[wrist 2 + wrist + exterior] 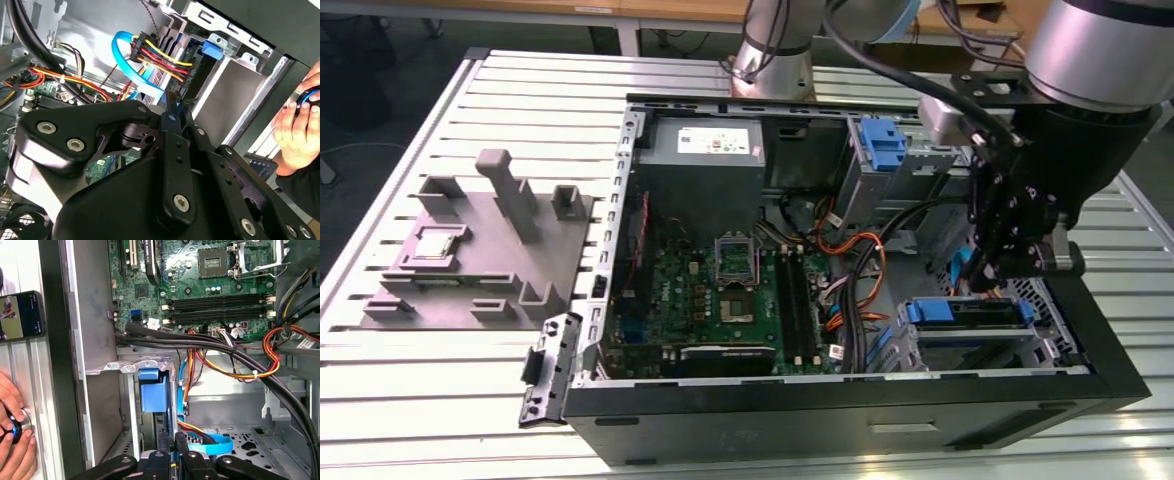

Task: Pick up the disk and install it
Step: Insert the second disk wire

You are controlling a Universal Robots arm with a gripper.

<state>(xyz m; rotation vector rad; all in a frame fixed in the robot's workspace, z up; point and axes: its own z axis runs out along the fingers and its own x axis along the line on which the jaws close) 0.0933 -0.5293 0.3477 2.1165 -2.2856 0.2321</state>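
Though blue-framed — flat disk [970, 312], black gripper [172, 444]

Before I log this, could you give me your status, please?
Gripper low at drive cage. Disk appears seated in cage, below it. Power cables close beside.

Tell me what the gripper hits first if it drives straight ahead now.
Probably the blue cable hanging just ahead of the gripper in the first wrist view, though depth is unclear.
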